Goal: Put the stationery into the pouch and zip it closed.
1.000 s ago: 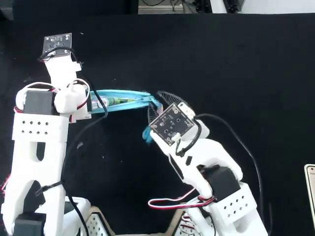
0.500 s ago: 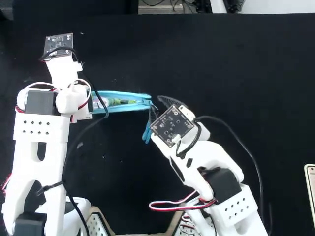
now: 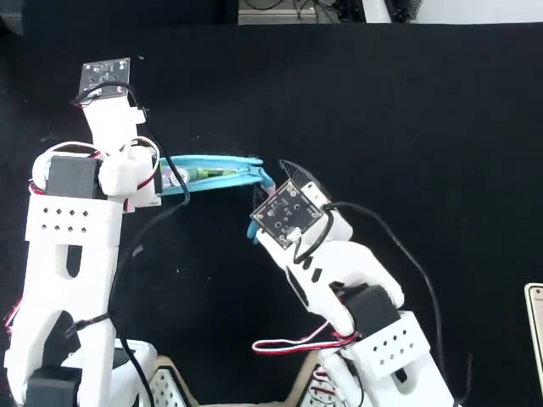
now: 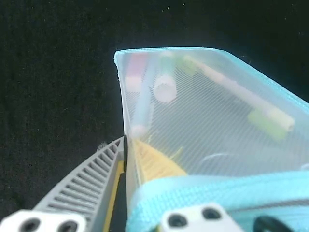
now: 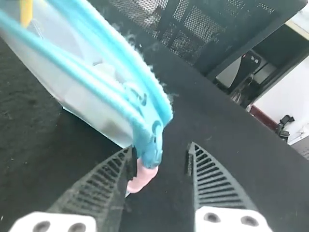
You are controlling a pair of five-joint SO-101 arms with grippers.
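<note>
As right arm edges toward left arm, right gripper (image 5: 160, 151) sits wide, zip slider (image 5: 149, 154) betw. fingers, ungripped. Left gripper (image 4: 124, 164) clamps pouch (image 3: 212, 161) opposite end; stationery (image 4: 164, 89) inside. Zip open, closing pull pending.

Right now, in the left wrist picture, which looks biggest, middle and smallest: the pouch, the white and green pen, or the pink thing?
Largest: pouch.
Next: white and green pen.
Smallest: pink thing, blurred behind the mesh, so its size is unsure.
</note>
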